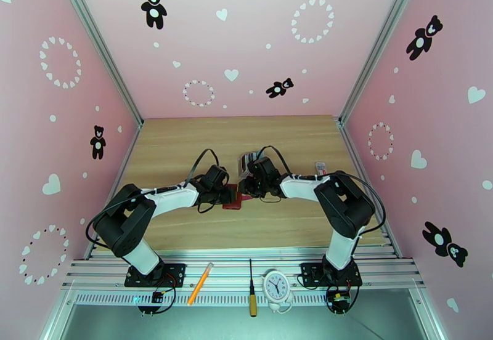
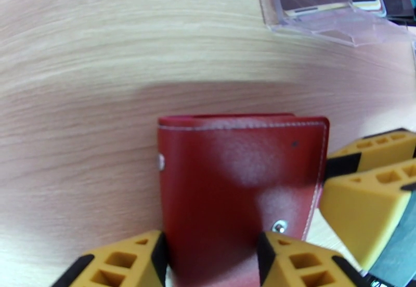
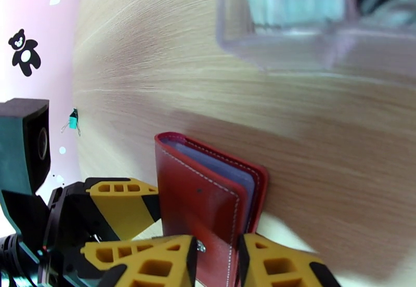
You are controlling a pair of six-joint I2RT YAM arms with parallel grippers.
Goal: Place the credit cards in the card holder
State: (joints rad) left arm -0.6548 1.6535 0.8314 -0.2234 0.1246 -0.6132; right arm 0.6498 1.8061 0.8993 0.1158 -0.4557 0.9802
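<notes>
The card holder (image 2: pixel 239 179) is a dark-red leather-like material, smooth with a soft sheen and pale stitching along its edges. A small shiny metal snap (image 2: pixel 280 226) sits at five o'clock on its face, and its inner pockets (image 3: pixel 223 171) look like greyish clear plastic. The table (image 2: pixel 78 75) is pale wood grain, smooth and matt. At one o'clock from the holder, the stand (image 2: pixel 333 23) is clear glossy plastic. The left gripper (image 2: pixel 210 254) has matt yellow plastic fingers with black pads.
</notes>
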